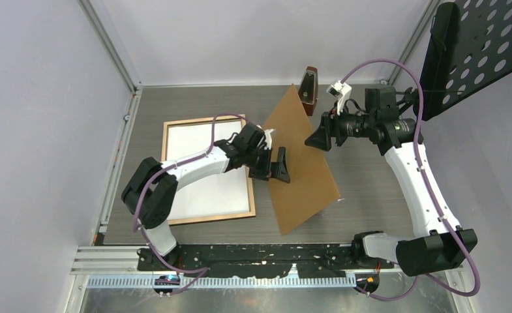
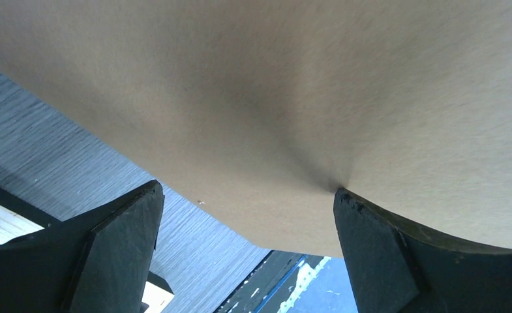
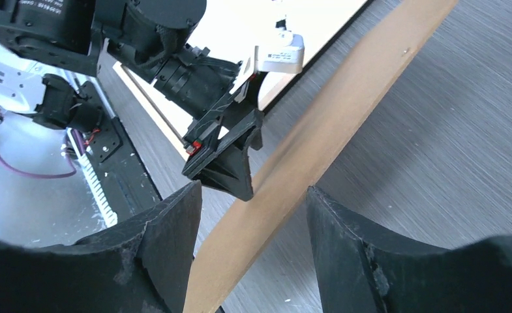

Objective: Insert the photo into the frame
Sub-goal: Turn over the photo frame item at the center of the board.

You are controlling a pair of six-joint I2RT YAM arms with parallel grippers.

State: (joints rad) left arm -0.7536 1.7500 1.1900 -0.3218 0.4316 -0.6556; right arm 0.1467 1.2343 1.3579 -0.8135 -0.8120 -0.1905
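One frame (flat) beside left claw

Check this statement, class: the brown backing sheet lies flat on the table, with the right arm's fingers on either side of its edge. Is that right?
Not quite. The brown backing sheet is not lying flat: it is tilted up from the table. The rest holds, since the right fingers do sit on either side of its edge. The right wrist view shows this.

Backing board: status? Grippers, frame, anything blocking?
Left gripper open, one finger against backing board's upper face. Right gripper open, straddling its raised edge. Frame flat on table, white sheet inside; board tilted beside it.
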